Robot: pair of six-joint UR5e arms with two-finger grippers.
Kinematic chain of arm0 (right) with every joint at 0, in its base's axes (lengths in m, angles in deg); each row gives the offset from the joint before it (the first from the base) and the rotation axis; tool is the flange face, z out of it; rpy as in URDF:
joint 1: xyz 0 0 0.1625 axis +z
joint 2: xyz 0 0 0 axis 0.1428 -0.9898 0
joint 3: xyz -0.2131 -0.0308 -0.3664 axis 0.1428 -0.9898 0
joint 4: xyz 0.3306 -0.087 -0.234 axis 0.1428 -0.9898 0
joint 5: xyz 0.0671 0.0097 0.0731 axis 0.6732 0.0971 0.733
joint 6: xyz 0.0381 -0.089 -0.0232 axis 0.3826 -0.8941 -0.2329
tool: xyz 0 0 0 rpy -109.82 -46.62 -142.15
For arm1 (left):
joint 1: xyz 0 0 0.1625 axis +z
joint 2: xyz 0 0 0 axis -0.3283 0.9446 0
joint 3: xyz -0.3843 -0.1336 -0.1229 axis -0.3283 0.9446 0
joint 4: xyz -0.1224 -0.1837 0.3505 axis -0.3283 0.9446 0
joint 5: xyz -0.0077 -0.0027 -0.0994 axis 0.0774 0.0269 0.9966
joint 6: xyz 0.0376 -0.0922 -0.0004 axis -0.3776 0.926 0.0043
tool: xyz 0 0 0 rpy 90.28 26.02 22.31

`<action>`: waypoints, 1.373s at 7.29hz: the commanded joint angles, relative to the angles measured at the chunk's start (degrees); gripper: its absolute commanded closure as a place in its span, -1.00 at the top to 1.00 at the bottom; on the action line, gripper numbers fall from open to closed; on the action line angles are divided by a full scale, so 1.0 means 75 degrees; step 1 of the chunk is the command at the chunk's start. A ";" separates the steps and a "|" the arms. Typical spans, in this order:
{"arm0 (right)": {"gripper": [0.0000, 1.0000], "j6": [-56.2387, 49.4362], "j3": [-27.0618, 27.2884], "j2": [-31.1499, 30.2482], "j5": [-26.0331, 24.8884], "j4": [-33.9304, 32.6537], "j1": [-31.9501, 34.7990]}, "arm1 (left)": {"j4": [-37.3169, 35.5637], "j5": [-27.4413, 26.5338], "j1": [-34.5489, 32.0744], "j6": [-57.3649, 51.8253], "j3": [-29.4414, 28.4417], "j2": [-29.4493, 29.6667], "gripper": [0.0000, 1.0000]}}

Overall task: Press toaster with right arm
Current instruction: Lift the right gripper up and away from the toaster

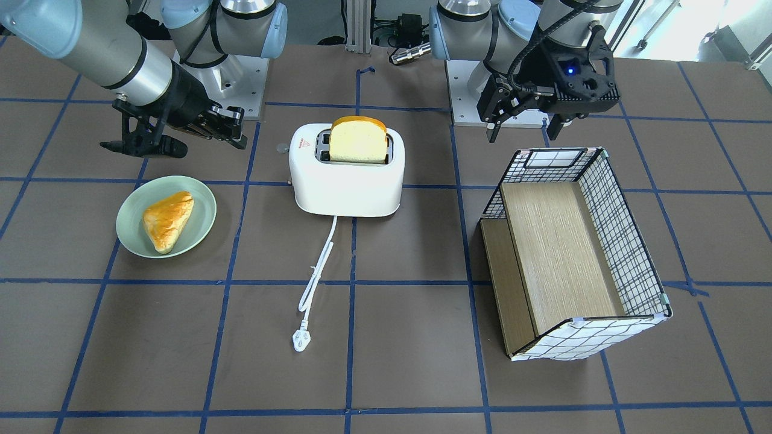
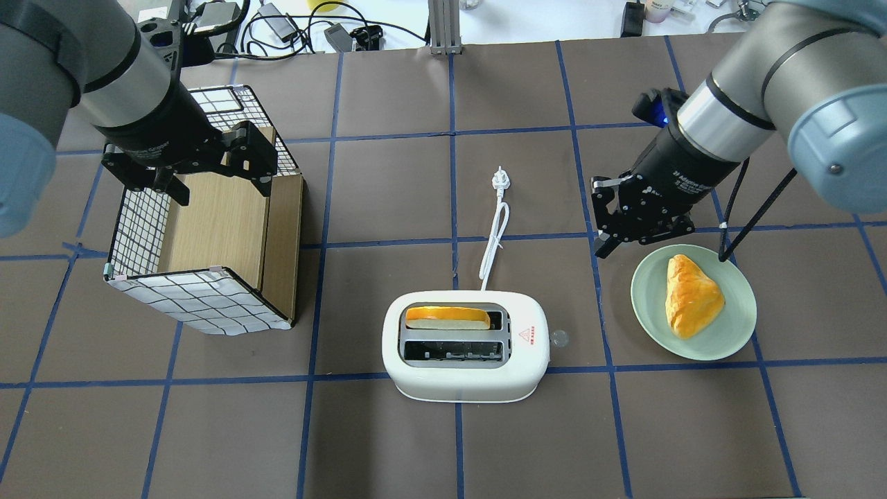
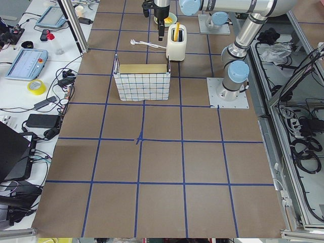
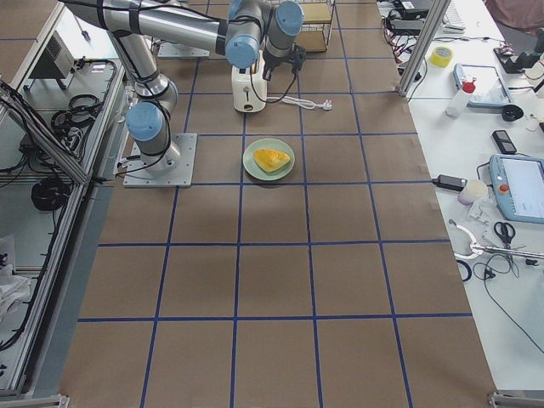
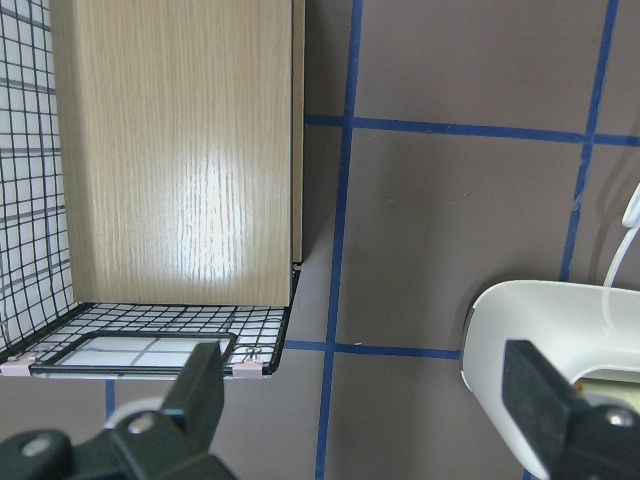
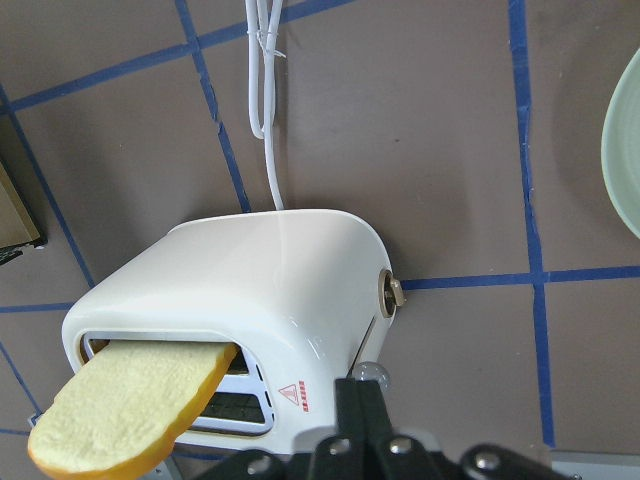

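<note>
The white two-slot toaster (image 2: 464, 378) stands at the table's middle with a bread slice (image 2: 447, 317) upright in its far slot. Its side lever (image 2: 558, 339) faces my right arm. My right gripper (image 2: 601, 242) is shut and empty, hanging above the table beyond and to the right of the toaster, apart from it. In the right wrist view the shut fingertips (image 6: 360, 420) sit at the bottom edge, with the toaster (image 6: 270, 270) and its lever knob (image 6: 390, 292) just ahead. My left gripper (image 2: 215, 173) is open and empty over the basket.
A green plate (image 2: 734, 333) with a pastry (image 2: 689, 294) lies right of the toaster, under my right wrist. The toaster's white cord and plug (image 2: 497, 181) trail away across the table. A wire basket with wooden shelves (image 2: 138, 215) lies on the left.
</note>
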 commanded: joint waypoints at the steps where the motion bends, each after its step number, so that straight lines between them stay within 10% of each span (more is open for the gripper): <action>1: -0.75 0.0027 -0.0803 -0.0008 -0.0879 0.0273 0.0014 | 0.0000 0.0000 0.0000 0.0000 0.0000 0.0000 1.00; 3: 0.05 -0.0136 -0.1027 0.0003 -0.1537 0.0111 0.0014 | 0.0000 0.0000 0.0000 0.0000 0.0000 0.0000 1.00; 4: 0.88 -0.0276 -0.1121 0.0003 -0.1575 -0.0099 0.0014 | 0.0000 0.0000 0.0000 0.0000 0.0000 0.0000 1.00; 10: 1.00 -0.0460 -0.1659 0.0201 -0.2783 -0.0863 0.0422 | 0.0000 0.0000 0.0000 0.0000 0.0000 0.0000 1.00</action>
